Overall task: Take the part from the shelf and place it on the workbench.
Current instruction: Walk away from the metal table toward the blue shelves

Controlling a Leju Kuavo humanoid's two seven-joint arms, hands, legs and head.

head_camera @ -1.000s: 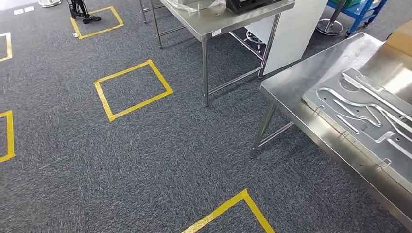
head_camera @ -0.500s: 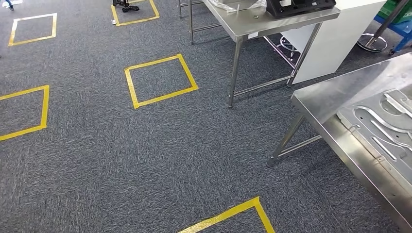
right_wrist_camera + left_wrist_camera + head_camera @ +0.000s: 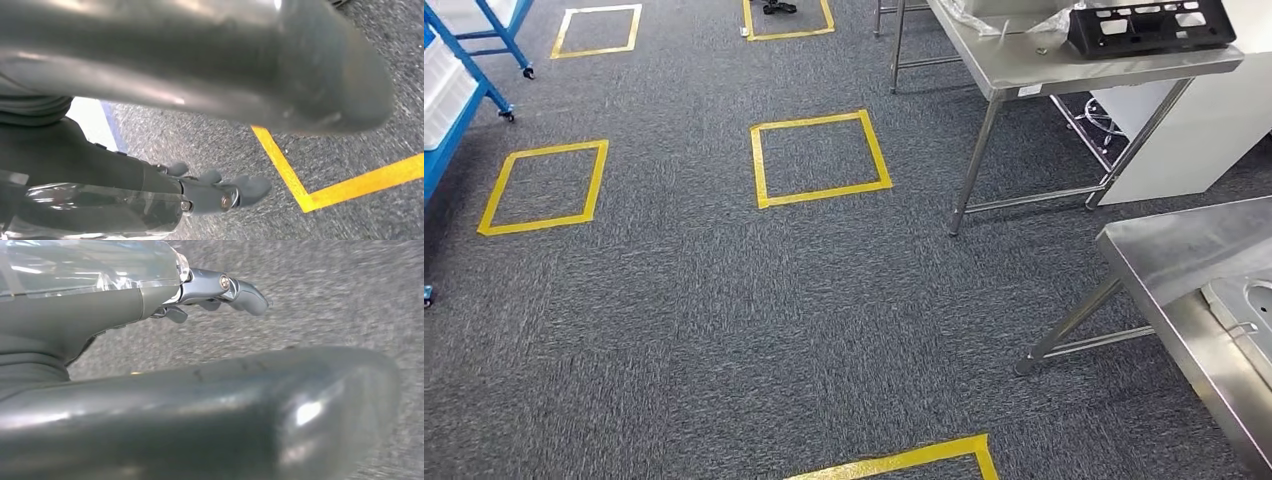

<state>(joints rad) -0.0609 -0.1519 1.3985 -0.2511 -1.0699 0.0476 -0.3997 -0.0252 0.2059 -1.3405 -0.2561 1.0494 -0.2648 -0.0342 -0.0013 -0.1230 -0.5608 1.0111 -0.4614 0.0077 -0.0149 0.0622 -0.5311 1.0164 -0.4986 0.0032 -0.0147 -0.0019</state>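
The bench (image 3: 1164,255) shows its steel corner at my lower right, a grey plate (image 3: 1249,312) lying flat on it near the edge; I cannot tell which item is the part. The blue shelf (image 3: 464,95) stands far left, on the carpet (image 3: 724,320) marked with yellow tape squares (image 3: 821,158). My left robot hand (image 3: 220,290) and my right robot hand (image 3: 220,192) hang over that carpet, fingers loosely apart, holding nothing.

Looks like a factory workshop: steel worktop (image 3: 1169,250) at 3 o'clock, yellow tape squares (image 3: 820,158) on grey carpet, blue cart (image 3: 464,70) at 10.
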